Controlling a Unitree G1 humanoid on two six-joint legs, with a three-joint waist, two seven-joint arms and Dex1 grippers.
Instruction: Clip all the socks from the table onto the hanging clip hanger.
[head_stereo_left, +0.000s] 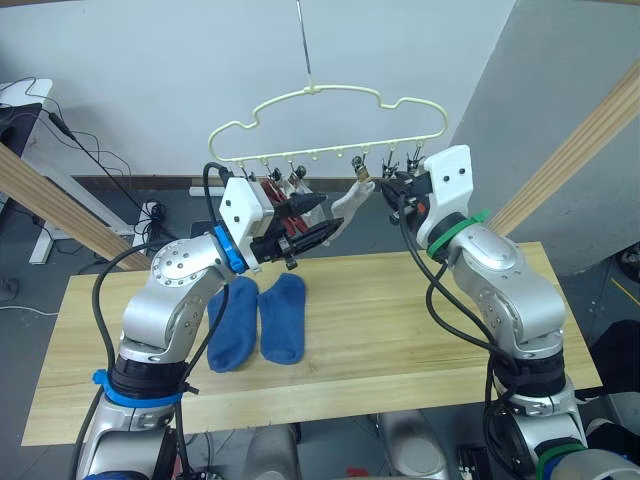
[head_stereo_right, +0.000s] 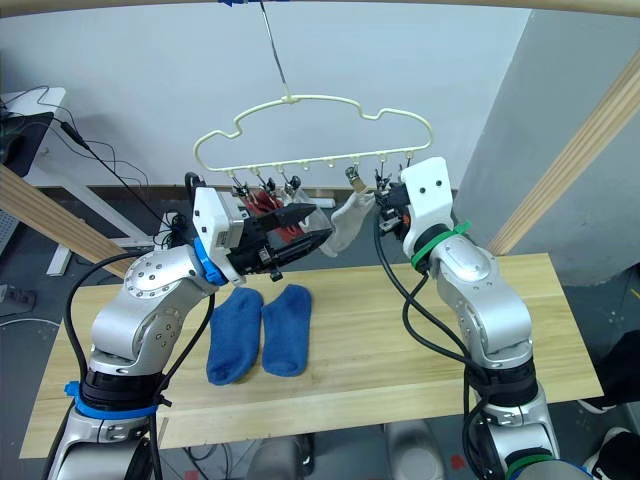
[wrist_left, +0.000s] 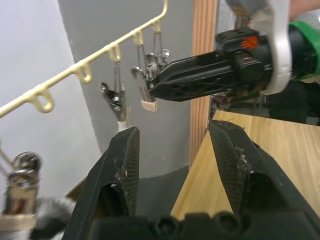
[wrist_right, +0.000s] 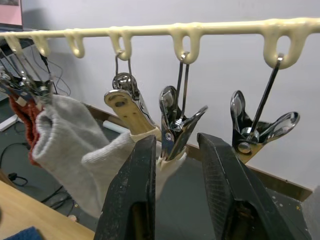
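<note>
**Two blue socks left on the table, four already hung**

Two blue ankle socks (head_stereo_left: 258, 322) lie side by side on the long light wooden table (head_stereo_left: 400, 330), below your left arm. The pale yellow wavy wire clip hanger (head_stereo_left: 325, 125) already carries the brick red pair (head_stereo_left: 276, 196) and the light grey socks (wrist_right: 75, 140).

Your right pincer (wrist_right: 175, 165) is up at the clip row, its black fingers part open around a bare metal clip (wrist_right: 177, 122) next to the one pinching a grey sock; it grips nothing. Your left pincer (wrist_left: 175, 165) is part open and empty, level with the clips.

I judge the grey pair not yet finished. Keep the right pincer at the clips to finish setting the grey sock's cuff, then lower the left one onto the nearer blue sock, taking it by the cuff so the edge feeds cleanly into a free clip.
</note>
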